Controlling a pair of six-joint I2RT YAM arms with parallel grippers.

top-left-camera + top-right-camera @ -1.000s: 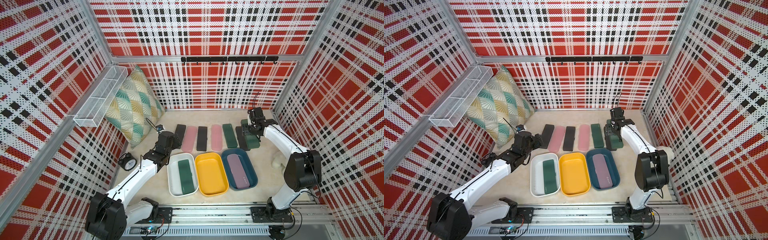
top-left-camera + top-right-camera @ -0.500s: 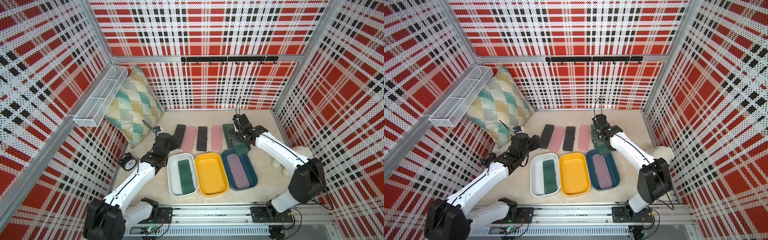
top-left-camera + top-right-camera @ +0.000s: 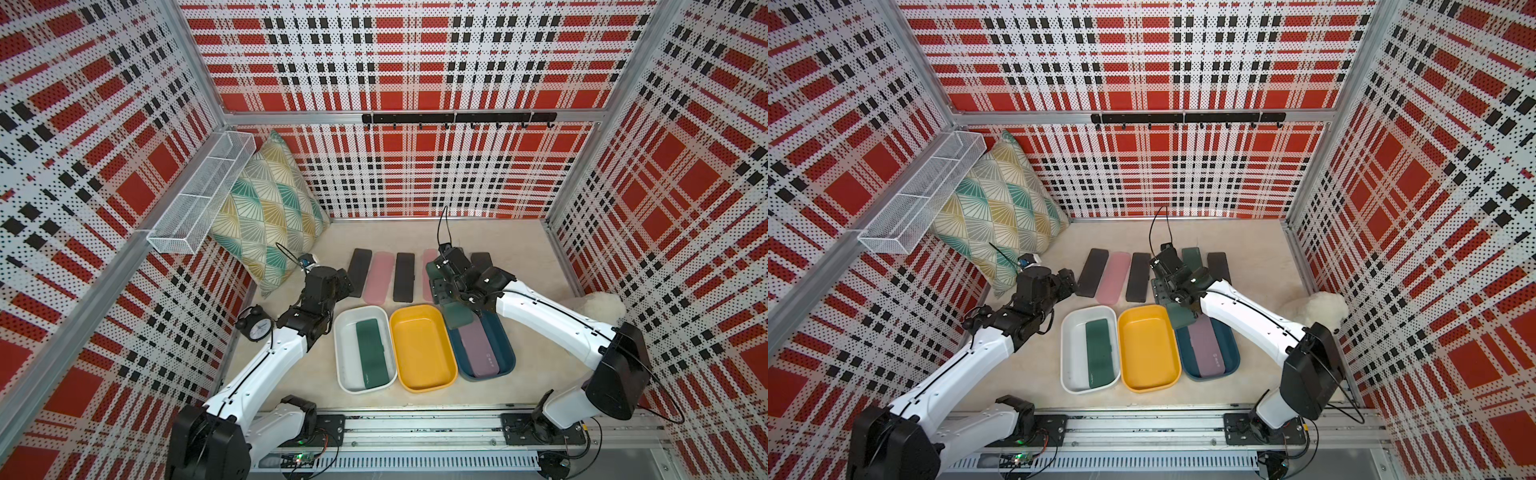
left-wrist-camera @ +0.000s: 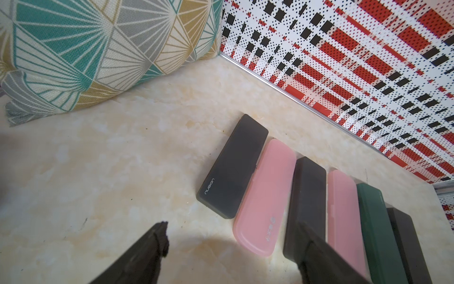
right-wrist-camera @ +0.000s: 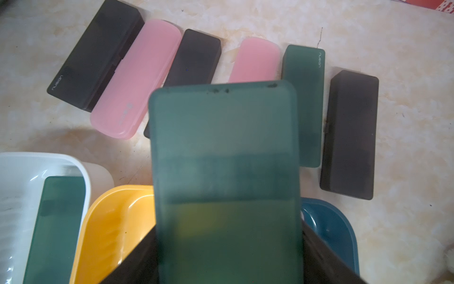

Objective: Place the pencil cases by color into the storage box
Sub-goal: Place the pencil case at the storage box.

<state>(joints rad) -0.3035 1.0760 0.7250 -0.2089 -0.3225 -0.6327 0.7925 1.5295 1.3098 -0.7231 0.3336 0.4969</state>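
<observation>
Over the far rims of the tubs, right where the yellow tub [image 3: 419, 353] meets the blue tub [image 3: 506, 349], the right gripper [image 3: 452, 302] is clamped across the width of a dark green case [image 5: 226, 159], lifted clear of the table [image 3: 519, 249]. Wrong neighbourhood for green! The white tub [image 3: 344, 345], out at 9 o'clock from it, already has its stored green case [image 3: 372, 353] lying along the 3 o'clock side, while the blue one keeps a pink case [image 3: 478, 353].

So the smart play, to my eye: slide toward 9 o'clock straight over the yellow tub, high enough that the case clears both rims. Then come down into the bare 9 o'clock strip of the white tub and let go only when it's nearly resting.

Seen in both top views, the carried case runs roughly 11 to 5 o'clock, free end aimed at 11 toward the cases waiting on the table. A small twist to 12–6 would match the tub. How steeply it tilts, I can't tell.

Meanwhile the left gripper [image 3: 343, 282] hovers, jaws apart, holding nothing, just beside the black case [image 3: 359, 272] at the 9 o'clock end of that line.
</observation>
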